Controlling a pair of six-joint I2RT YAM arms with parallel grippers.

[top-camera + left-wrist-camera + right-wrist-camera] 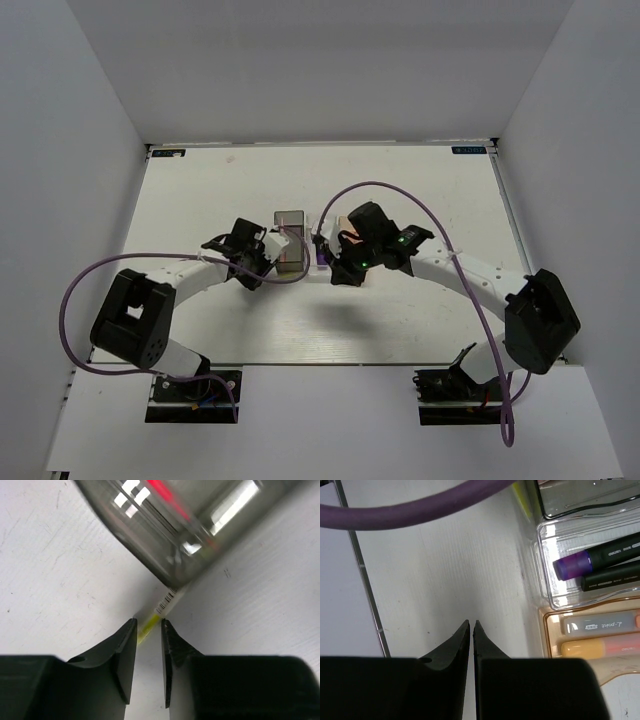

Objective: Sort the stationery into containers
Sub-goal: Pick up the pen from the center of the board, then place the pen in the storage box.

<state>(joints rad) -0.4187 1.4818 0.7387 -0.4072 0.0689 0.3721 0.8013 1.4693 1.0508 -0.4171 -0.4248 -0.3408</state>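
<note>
My left gripper (pixel 148 622) hangs low over the table, its jaws a narrow gap apart. The tip of a thin yellow pen (pixel 150 622) lies between the fingertips, not pinched. The pen runs under the edge of the smoky grey bin (pixel 200 525), which holds a pink pen (pixel 167 495). My right gripper (pixel 471 622) is shut and empty, on the near side of the bins. The clear bin (pixel 542 545) holds a purple-capped highlighter (pixel 575 564) and another black one (pixel 612 577). The orange-tan bin (pixel 549 635) holds a pale highlighter (pixel 600 625) and an orange piece (pixel 600 647).
A purple cable (pixel 420 510) crosses the top of the right wrist view. In the top view both grippers, left (pixel 268 258) and right (pixel 338 268), are by the row of bins (pixel 292 245) at mid-table. White walls enclose the table on three sides.
</note>
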